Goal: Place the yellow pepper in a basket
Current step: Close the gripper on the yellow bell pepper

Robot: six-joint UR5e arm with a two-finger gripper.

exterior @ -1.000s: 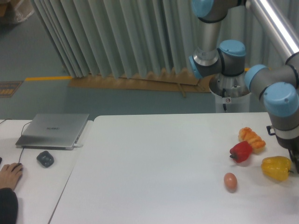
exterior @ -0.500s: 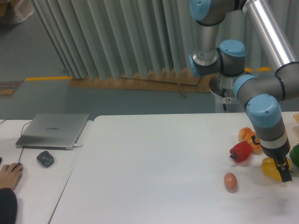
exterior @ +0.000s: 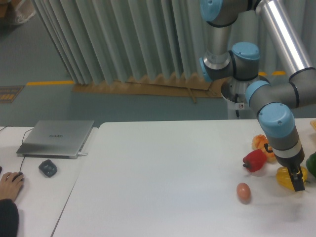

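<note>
Jaws [exterior: 297, 181] over yellow pepper [exterior: 285, 177] on table [exterior: 163, 177], grip state unclear; no basket seen

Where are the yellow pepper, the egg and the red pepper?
yellow pepper [exterior: 284, 177]: fixed camera, left lobe beside the claw.
egg [exterior: 243, 192]: fixed camera, shell middle.
red pepper [exterior: 255, 160]: fixed camera, body middle.

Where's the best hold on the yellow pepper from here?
Grip the yellow pepper across its lobed body, coming straight down from above. It lies low on the table, and the red pepper crowds its left, so top access is probably cleanest. The gripper already sits over it.
</note>
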